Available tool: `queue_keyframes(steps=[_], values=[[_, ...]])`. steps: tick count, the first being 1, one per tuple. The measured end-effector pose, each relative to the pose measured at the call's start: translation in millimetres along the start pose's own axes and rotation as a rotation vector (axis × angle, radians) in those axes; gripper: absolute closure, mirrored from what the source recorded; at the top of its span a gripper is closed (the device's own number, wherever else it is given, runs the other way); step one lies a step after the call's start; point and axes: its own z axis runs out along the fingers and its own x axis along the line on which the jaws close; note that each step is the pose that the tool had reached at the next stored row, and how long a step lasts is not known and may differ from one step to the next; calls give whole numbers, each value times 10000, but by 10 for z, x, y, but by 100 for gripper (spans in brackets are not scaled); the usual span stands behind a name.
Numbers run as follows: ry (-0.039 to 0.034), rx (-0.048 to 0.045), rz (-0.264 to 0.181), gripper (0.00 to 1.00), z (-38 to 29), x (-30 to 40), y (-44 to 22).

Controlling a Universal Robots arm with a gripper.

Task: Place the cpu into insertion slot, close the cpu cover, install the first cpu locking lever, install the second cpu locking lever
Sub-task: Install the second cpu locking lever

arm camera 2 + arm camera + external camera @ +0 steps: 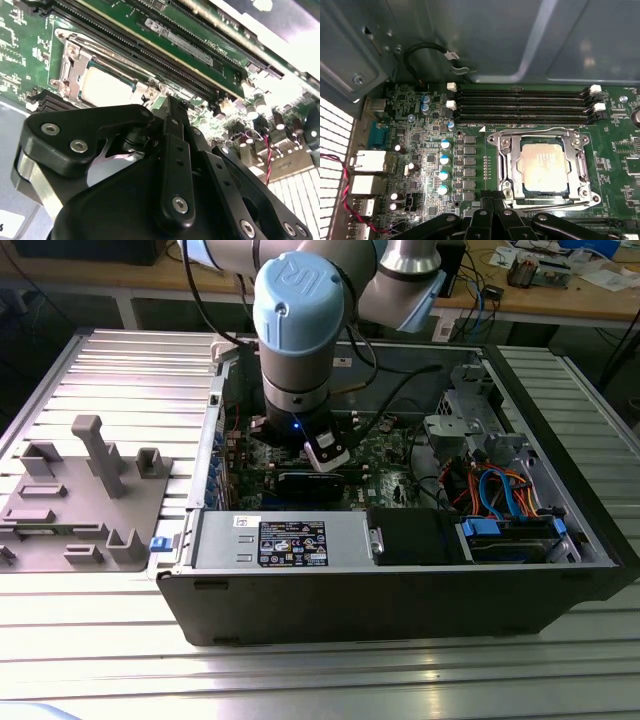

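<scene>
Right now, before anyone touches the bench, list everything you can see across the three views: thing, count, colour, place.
cpu: one, pale silver-grey, seated in the socket on the motherboard.
cpu cover: one, silver frame, down around the cpu.
motherboard: one, green, on the floor of the computer case.
memory slots: four, black with white end clips, beside the socket.
computer case: one, dark grey, open, on the ribbed metal table.
fixture tray: one, grey, at the exterior view's left of the case.
robot arm: one, grey with blue caps, reaching down into the case.
gripper: one, black, just above the socket's edge.
</scene>
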Motion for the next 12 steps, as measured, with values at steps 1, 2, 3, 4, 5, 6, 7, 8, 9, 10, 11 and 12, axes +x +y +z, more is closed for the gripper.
queue_keyframes(steps=[1, 2, 3, 4, 5, 6, 7, 8, 9, 10, 11, 12], values=[[0, 3, 0, 89, -7, 0, 3], [-2, 3, -1, 89, -8, 0, 4], [-1, 6, 0, 89, -10, 1, 5], [0, 9, 0, 89, -12, 1, 5], [0, 10, -1, 89, -14, 1, 6], [-1, 11, 0, 89, -15, 2, 6], [0, 13, 0, 89, -16, 2, 7], [0, 15, -1, 89, -19, 2, 7], [0, 16, 0, 89, -20, 2, 8], [0, 18, 0, 89, -21, 2, 8], [-1, 20, -1, 89, -23, 3, 9], [0, 20, -1, 89, -24, 3, 10]])
